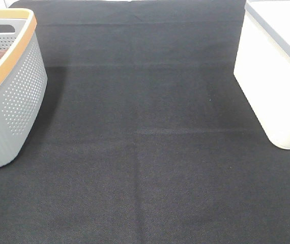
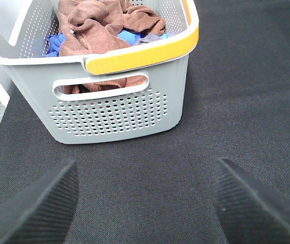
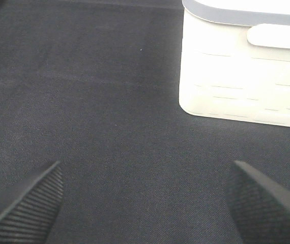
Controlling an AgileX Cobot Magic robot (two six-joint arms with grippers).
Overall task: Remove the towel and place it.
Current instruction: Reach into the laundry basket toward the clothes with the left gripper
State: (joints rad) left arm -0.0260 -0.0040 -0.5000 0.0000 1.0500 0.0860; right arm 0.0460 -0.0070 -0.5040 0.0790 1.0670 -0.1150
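Cut off by the left edge of the high view: one grey perforated plastic basket with an orange-yellow band on its rim [image 1: 18, 91], only one corner and a sliver of brown contents in sight. Fuller in the left wrist view, though cropped at its far end, with a slot handle in the facing wall. Heaped inside near the top: the reddish-brown soft microfibre towel [image 2: 91, 33], crumpled, so no long axis and no heading to be read, hem not to be made out. More brown behind the slot handle. Touching the towel on the yellow-banded side, a second bunch of like brown cloth [image 2: 145, 20]; hard to say where one ends and the other begins. Under both, blue fabric [image 2: 56, 43] in two patches, one cloth or two not to be told. Short of the basket and apart from it, the left gripper [image 2: 145, 203]: two ribbed black fingers [image 2: 38, 208] spread wide, with only the black woven table cover [image 1: 145, 152] between them. At the right of the high view, one white plastic bin with a grey rim [image 1: 272, 86], cropped by the top and right edges. Facing it, well apart, the right gripper [image 3: 145, 203], likewise fully spread and holding nothing, only its two fingertips in frame.
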